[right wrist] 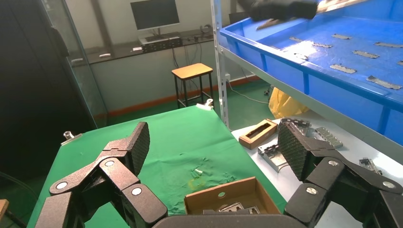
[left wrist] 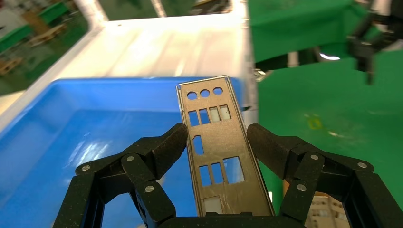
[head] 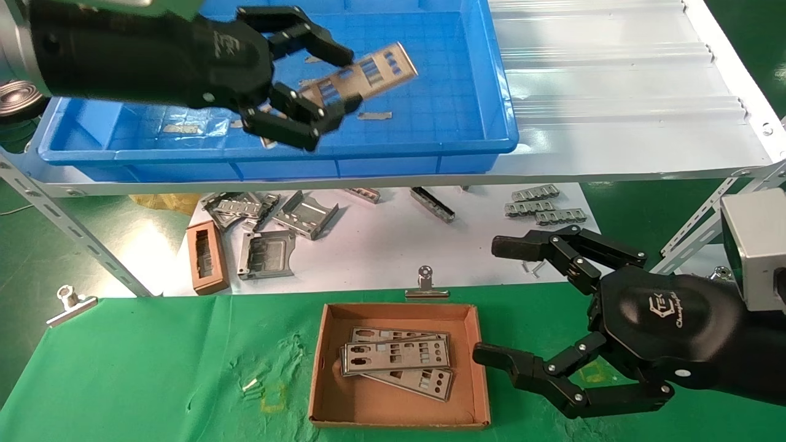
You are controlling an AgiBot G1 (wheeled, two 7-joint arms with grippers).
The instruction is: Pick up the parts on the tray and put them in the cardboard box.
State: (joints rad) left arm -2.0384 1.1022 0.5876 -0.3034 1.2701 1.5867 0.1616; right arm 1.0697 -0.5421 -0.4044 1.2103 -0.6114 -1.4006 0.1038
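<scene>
The left gripper (head: 325,86) hangs over the large shallow bright-blue plastic tray (head: 491,92) on the upper shelf, its black fingers (left wrist: 164,147) closed on the long edges of a thin silver metal plate punched with round and rectangular cut-outs (head: 368,70). The left wrist view shows the plate (left wrist: 216,147) pinched between the two pads, its free end with the three round holes pointing away from the palm, above the blue floor. In the head view the plate looks lifted clear of the tray floor — so the step in hand is most likely the carry, with the pick done.

Below, on the green-covered bench (head: 153,368), sits the shallow brown cardboard box (head: 325,368), already holding a few similar plates (head: 396,356) stacked loosely. The right gripper (head: 503,301) rests just beside the box's right wall, fingers (right wrist: 135,145) spread wide and holding nothing.

The next move, as I judge it, calls for bringing the left arm out over the tray's near rim and down to the box, keeping the thin plate level so it does not twist in the pinch — then lowering it flat onto the stack before releasing. The right gripper near the box wall may need watching for clearance.
</scene>
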